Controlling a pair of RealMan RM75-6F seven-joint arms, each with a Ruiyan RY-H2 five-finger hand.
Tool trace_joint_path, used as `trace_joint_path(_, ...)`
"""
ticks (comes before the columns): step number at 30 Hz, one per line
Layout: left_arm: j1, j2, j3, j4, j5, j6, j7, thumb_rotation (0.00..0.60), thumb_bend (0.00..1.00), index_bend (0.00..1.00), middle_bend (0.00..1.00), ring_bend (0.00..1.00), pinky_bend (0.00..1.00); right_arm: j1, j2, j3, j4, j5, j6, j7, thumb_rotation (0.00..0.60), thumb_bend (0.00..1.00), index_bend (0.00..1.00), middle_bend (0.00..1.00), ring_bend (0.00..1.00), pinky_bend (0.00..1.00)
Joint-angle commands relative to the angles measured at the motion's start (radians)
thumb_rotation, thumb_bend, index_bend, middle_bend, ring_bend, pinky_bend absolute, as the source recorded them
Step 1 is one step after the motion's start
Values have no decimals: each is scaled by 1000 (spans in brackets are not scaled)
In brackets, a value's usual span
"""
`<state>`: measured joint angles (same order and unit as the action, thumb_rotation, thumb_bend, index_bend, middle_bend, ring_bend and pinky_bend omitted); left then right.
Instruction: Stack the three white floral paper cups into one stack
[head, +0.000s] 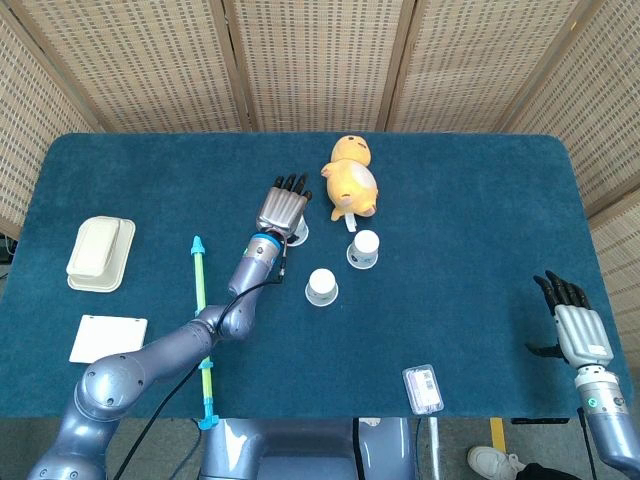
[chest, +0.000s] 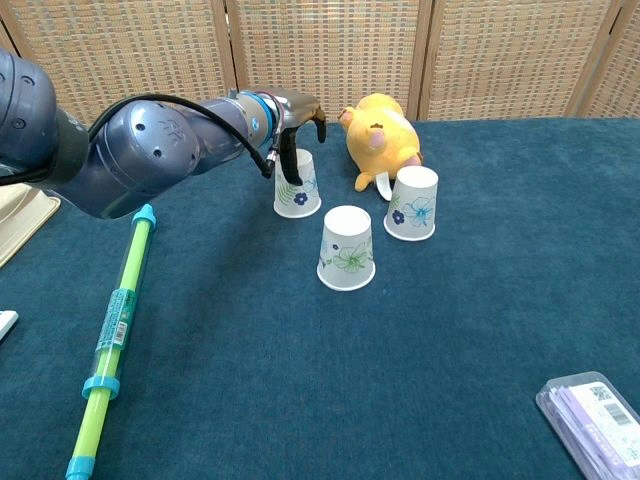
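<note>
Three white floral paper cups stand upside down on the blue table. The back left cup (chest: 298, 186) is mostly hidden under my left hand (head: 283, 207) in the head view, where only its edge (head: 300, 235) shows. The front cup (head: 321, 286) (chest: 347, 249) and the right cup (head: 363, 249) (chest: 412, 204) stand free. My left hand (chest: 298, 112) hovers over the top of the back left cup with its fingers spread and hanging down on either side, gripping nothing. My right hand (head: 578, 330) hovers open at the table's right front edge, far from the cups.
A yellow plush toy (head: 350, 183) (chest: 380, 140) lies just behind the cups. A green tube (head: 199, 275) (chest: 112, 325) lies at the left, with a white container (head: 100, 252) and a white card (head: 107, 338) beyond it. A plastic packet (head: 422, 389) (chest: 598, 415) lies at the front right.
</note>
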<state>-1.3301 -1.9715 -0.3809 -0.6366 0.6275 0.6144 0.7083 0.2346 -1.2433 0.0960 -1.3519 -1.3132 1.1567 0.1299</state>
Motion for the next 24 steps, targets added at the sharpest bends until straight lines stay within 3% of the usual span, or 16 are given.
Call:
trace_joint_path(1,-13,-27,7,45,1,-20,-1,600,237,309,0,0,91,-1,0,1,2,1,2,2,600,128,0,0,0,0)
trace_joint_path(10,-2,-46,15,104,22,-35,-24,600,240,348,0,0,98,-4,-2,4,5,-1,12,4,600,128,0,0,0,0)
trace_joint_path(14,12,-38,19,100,31,-32,-32,600,290,395,0,0,98,-4,-3,3,3,-3,13,1,600,128,0,0,0,0)
trace_joint_path(24,53,-10,31,47,60,-3,-47,600,296,438,0,0,98,-4,-3,2,-6,-13,21,-4,600,128,0,0,0,0)
